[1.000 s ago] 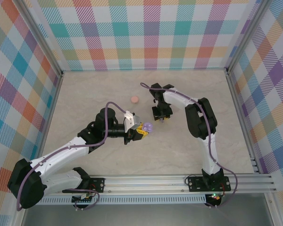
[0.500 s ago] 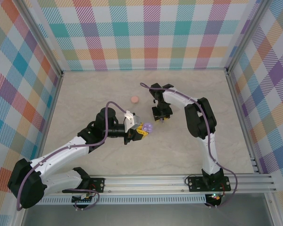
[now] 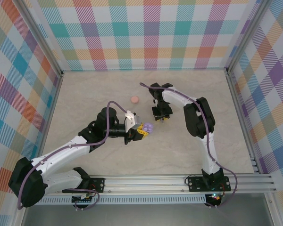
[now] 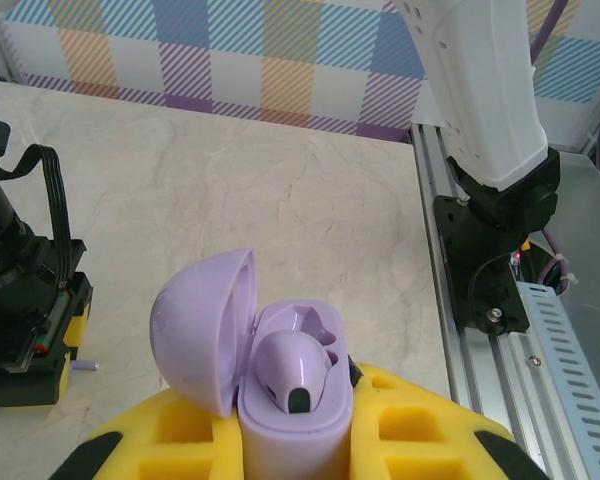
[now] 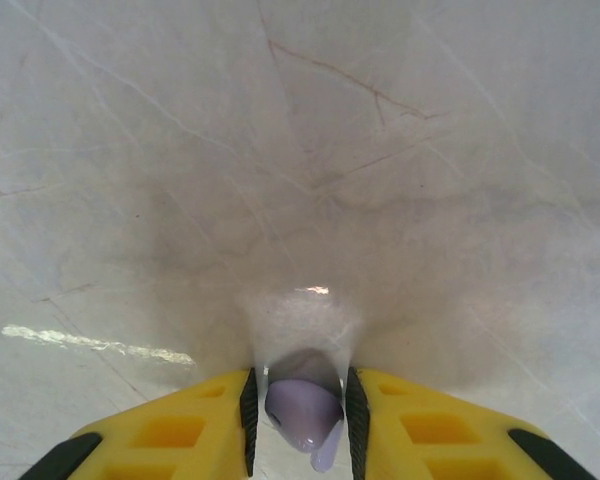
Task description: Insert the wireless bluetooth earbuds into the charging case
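My left gripper (image 3: 142, 129) is shut on the lilac charging case (image 4: 295, 410), yellow fingers (image 4: 430, 430) on both sides of its body. The case's lid (image 4: 202, 330) stands open to the left. One lilac earbud (image 4: 292, 368) sits in the near socket; the socket behind it is bare. A second lilac earbud (image 5: 302, 408) lies on the table between the pads of my right gripper (image 5: 298, 410). Those jaws stand close around it, with a thin gap on its left side. In the top view my right gripper (image 3: 160, 117) points down just right of the case (image 3: 148, 126).
A small pink round case (image 3: 135, 99) lies shut on the marble table behind the grippers. Checked walls close in the back and both sides. The metal rail (image 3: 179, 181) with the arm bases runs along the near edge.
The right gripper's jaws have narrowed around the earbud on the table. Neither arm has visibly moved, and the left gripper keeps the case.
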Available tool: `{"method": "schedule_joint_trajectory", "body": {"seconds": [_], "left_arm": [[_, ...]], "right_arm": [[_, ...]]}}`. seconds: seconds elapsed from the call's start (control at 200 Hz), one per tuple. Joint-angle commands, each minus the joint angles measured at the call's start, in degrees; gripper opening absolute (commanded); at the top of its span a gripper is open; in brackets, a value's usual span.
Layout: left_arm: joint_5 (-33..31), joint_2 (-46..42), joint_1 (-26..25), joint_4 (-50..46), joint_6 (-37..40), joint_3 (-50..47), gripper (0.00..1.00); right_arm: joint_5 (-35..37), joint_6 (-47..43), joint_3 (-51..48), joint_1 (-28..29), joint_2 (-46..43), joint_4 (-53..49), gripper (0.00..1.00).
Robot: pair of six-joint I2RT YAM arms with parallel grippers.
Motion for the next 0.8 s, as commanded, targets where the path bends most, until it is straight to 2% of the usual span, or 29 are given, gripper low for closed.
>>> {"method": "schedule_joint_trajectory", "body": {"seconds": [0.0, 0.28, 0.8], "left_arm": [[1.50, 0.14, -0.92, 0.20, 0.59, 2.29, 0.02], [0.87, 0.26, -0.92, 0.20, 0.57, 2.20, 0.02], [-1.10, 1.18, -0.93, 3.99, -2.26, 0.01, 0.02]], "right_arm": [[0.22, 0.44, -0.78, 0.01, 1.44, -0.45, 0.29], [0.05, 1.40, -3.24, -0.55, -2.27, 2.63, 0.25], [-6.17, 2.00, -22.21, -3.24, -20.33, 19.82, 0.22]]}}
